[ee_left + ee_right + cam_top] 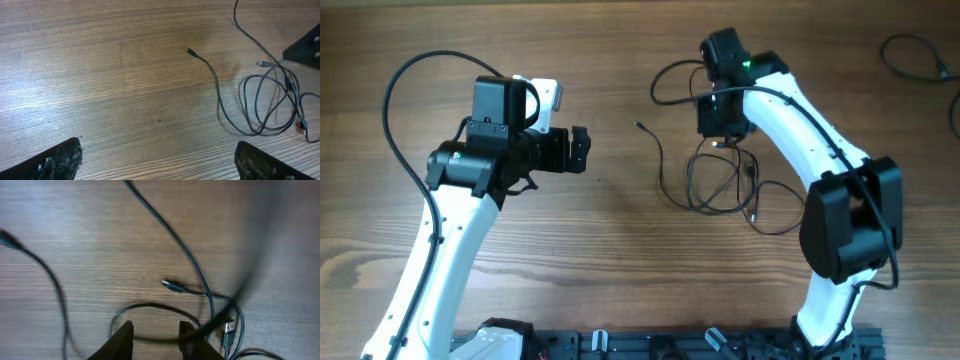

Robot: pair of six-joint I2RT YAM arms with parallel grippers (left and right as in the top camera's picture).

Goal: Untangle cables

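Currently the cables [720,185] lie right of desk centre, directly below the right gripper [155,329], fingers parted over a loop; the left gripper [580,150], likewise spread, sits well apart.

cables [718,183]: black, silver plug tips | table [600,250]: brown wood grain | arms [790,110]: white, black joints

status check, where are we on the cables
Left pincer open, off to the side. Right pincer open, low over the cables, a loop at its fingertips. Tangle not yet undone; nothing blocking.
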